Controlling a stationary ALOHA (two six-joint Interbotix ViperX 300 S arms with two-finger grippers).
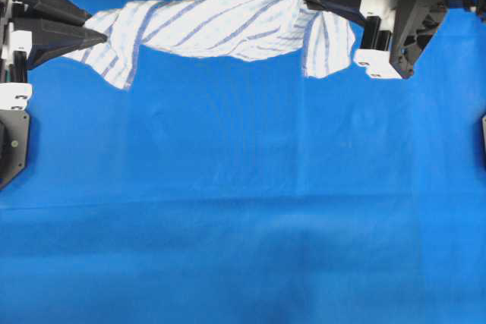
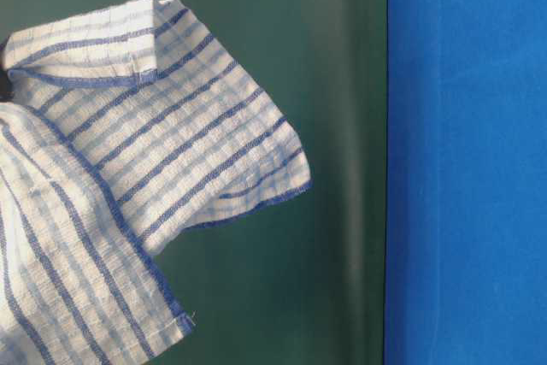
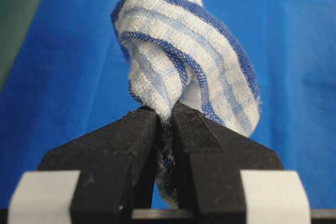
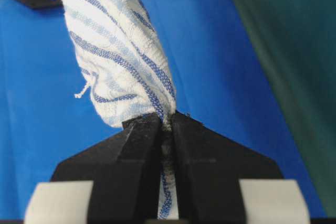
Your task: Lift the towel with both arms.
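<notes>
The striped towel [image 1: 220,24] hangs stretched between the two arms above the blue bench cover [image 1: 243,210], sagging a little in the middle, with a loose corner drooping at each end. The left claw [image 3: 165,116] is clenched on one bunched, twisted end of the cloth (fabric is pinched right between its black fingers). The right claw [image 4: 165,119] is likewise clamped on the opposite end.
</notes>
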